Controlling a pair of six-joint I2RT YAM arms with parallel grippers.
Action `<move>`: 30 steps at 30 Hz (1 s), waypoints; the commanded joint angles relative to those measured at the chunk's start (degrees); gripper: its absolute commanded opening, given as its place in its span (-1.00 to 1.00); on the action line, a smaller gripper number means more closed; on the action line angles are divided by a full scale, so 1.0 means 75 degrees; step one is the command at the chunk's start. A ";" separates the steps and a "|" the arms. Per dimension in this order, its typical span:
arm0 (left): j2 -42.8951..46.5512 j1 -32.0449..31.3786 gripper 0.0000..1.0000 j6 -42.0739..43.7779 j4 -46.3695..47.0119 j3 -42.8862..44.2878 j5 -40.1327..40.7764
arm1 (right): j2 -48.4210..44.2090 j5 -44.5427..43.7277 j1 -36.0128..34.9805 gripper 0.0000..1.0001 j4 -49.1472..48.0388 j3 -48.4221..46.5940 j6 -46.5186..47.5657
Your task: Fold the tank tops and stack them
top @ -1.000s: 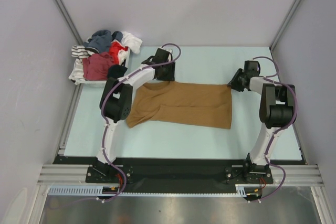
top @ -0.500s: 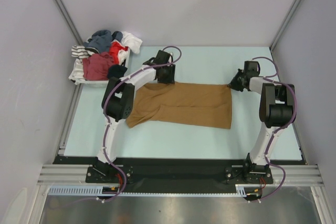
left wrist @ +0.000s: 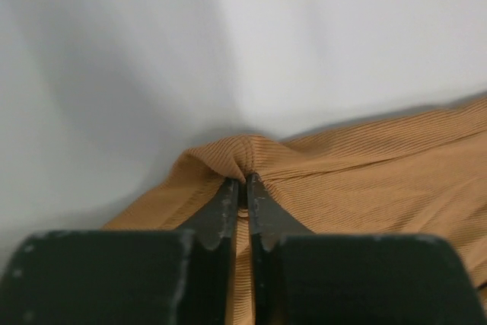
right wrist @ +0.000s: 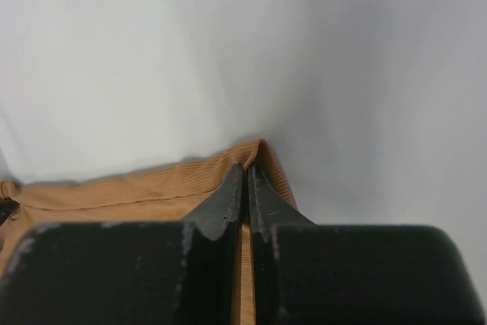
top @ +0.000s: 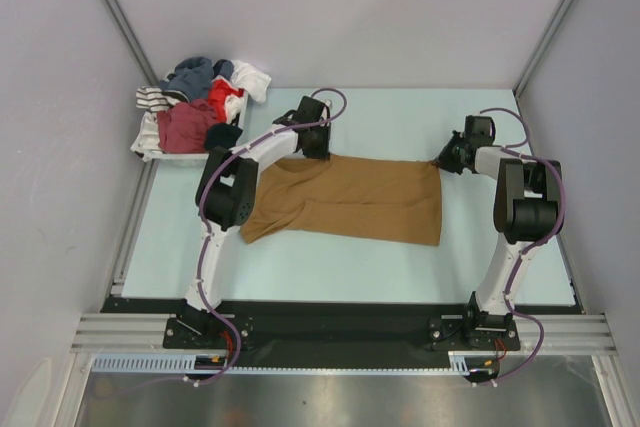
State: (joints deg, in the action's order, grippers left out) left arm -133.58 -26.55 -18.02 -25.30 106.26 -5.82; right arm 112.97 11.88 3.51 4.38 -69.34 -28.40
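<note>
Changed since a second ago: both claws, then spread, now pinch cloth. The left gripper point(left wrist: 242, 182) nips a raised fold and the right gripper point(right wrist: 245, 169) a corner of the tan tank top point(top: 350, 197), which lies flat nearward of both. Ready for folding.

Left arm point(top: 222, 199) and right arm point(top: 527, 209): white links, black joints, purple cables. Fingers point(left wrist: 218, 215) black, tapered, edges scuffed grey.

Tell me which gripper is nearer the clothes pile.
Left. The left gripper pinches the tan tank top at its far edge, just right of the clothes pile; the right gripper pinches its far right corner, across the table.
</note>
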 commanded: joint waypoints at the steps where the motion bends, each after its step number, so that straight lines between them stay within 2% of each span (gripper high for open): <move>1: 0.0045 0.0000 -0.89 -0.0046 0.0221 0.0211 -0.0091 | 0.0043 0.0174 0.0013 -1.00 -0.0209 -0.0282 0.0060; 2: 0.0126 0.0012 -0.99 -0.0035 0.0209 0.0223 -0.0067 | 0.0020 0.0186 0.0013 -1.00 -0.0198 -0.0282 0.0061; 13: 0.0865 0.0012 -0.99 0.0270 -0.0142 0.0071 0.0694 | -0.0367 0.0186 -0.0011 -1.00 -0.0057 -0.0294 0.0213; 30: 0.1615 0.0012 -0.99 0.0329 0.0010 -0.0643 0.0660 | -0.0988 -0.0295 -0.0269 -1.00 0.0060 0.0046 0.0424</move>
State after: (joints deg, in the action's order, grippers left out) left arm -125.67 -26.57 -16.86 -26.68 102.69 -1.69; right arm 108.77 10.81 1.50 5.45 -69.49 -26.02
